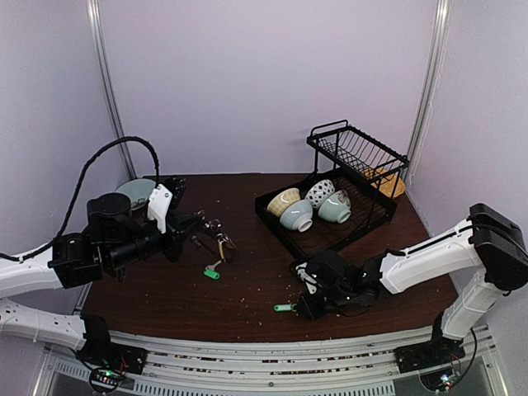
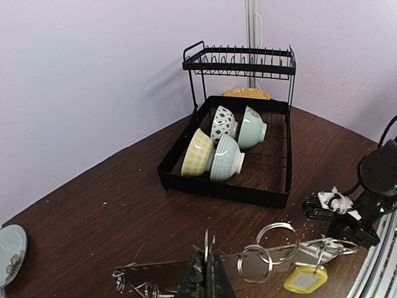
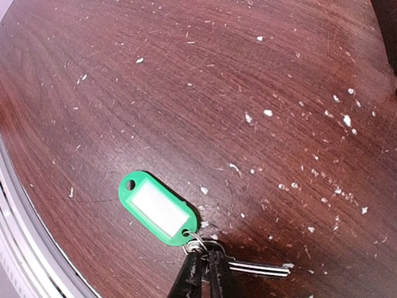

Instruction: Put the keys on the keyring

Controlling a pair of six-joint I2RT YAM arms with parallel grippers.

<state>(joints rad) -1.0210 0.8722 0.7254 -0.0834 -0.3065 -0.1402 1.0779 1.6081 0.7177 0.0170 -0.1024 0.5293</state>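
My left gripper [image 2: 208, 273] is held above the table's left half, shut on the thin wire keyring [image 2: 206, 243], which I see nearly edge-on. Small split rings [image 2: 277, 239], a silver key [image 2: 322, 248] and a yellow-tagged key [image 2: 306, 278] hang on it. In the top view these keys [image 1: 224, 246] dangle beside the left gripper [image 1: 191, 224]. A green-tagged key [image 3: 158, 205] lies on the table near the front edge, its blade [image 3: 257, 268] pointing right. My right gripper [image 3: 205, 270] is down on it, fingers pinched on the key's head and small ring. Another green-tagged key [image 1: 213, 272] lies below the left gripper.
A black dish rack [image 1: 363, 219] holding several bowls stands at the back right, with a raised upper shelf [image 1: 359, 148] behind. A pale plate [image 1: 132, 191] lies at the back left. Crumbs speckle the dark wood. The table's metal front edge [image 3: 25, 248] runs close to the green tag.
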